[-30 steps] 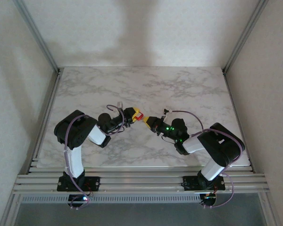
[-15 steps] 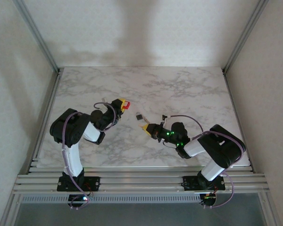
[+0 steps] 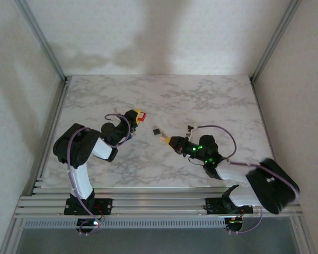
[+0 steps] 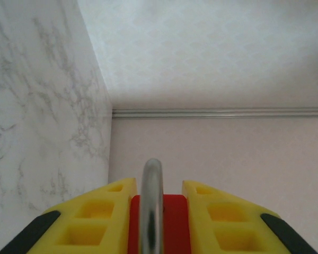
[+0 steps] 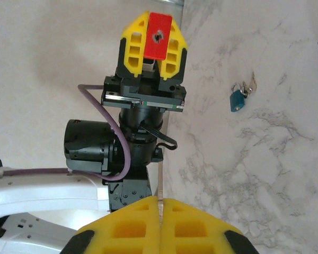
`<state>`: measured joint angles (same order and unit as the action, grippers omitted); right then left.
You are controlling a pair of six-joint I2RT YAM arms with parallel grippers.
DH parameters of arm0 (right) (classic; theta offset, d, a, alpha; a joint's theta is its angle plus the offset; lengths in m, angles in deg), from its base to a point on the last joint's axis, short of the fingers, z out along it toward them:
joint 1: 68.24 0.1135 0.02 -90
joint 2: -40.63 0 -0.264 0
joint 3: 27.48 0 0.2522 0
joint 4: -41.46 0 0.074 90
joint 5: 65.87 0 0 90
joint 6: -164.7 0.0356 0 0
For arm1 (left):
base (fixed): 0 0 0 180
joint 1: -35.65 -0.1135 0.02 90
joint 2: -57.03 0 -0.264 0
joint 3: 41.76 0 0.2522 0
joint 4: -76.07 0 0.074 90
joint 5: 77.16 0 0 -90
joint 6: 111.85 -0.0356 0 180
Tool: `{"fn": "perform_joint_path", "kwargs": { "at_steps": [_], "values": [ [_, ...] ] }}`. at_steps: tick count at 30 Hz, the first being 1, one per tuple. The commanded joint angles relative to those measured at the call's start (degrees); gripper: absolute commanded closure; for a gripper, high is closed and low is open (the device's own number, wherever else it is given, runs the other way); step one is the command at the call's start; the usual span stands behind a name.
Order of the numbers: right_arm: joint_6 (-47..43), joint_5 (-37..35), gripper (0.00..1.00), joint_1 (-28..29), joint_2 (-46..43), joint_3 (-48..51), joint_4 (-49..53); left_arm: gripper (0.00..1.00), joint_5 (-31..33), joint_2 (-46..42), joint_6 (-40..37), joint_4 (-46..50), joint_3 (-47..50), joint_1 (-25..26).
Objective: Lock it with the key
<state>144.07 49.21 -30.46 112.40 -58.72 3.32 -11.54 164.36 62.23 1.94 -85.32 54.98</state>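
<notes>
Here, one red padlock (image 5: 158,35), one blue padlock (image 5: 236,100)

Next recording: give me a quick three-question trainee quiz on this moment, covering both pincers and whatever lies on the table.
1. Multiple choice: what does the left pincer hold? A) a red padlock; B) a screwdriver; C) nothing.
2. True or false: the right pincer has its yellow fingers spread wide apart.
3. Fill the blank: the small teal object with metal bits attached lies free on the marble ____, apart from both pincers.

Key: 1 A. 2 False, the fingers meet. 3 table.
</notes>
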Motion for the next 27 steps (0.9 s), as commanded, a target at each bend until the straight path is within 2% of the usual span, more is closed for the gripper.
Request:
{"fn": "perform_joint_path", "kwargs": {
  "at_steps": [1,4,7,10,15,19,27],
  "values": [
    [-11.8,-2.7,1.0,-0.7,-10.8,-3.3,19.3,1.0,-1.1,-6.3,-9.5,7.0,-1.9,-0.1],
    [-17.9,-5.8,1.0,-1.5,-20.0,-5.0,31.5,1.0,-0.3,-10.8,-17.9,20.3,-4.7,1.1],
    [-20.4,-7.3,1.0,-3.4,-26.9,-5.6,39.1,1.0,3.0,-14.5,-26.1,33.3,-8.2,3.5],
    [-22.1,-7.6,1.0,-5.4,-31.4,-6.3,44.9,1.0,5.9,-16.0,-31.1,41.9,-11.4,6.0],
    [-23.6,-8.5,1.0,-8.8,-36.8,-6.9,51.3,1.0,5.2,-13.4,-33.0,48.2,-16.5,8.5],
    [-24.8,-9.5,1.0,-11.5,-39.6,-8.9,55.6,1.0,7.3,-10.1,-35.6,54.2,-21.5,11.9],
    [-26.4,-10.0,1.0,-16.2,-40.1,-10.3,60.4,1.0,7.6,-1.0,-34.6,57.1,-29.3,16.6]
  ]
}}
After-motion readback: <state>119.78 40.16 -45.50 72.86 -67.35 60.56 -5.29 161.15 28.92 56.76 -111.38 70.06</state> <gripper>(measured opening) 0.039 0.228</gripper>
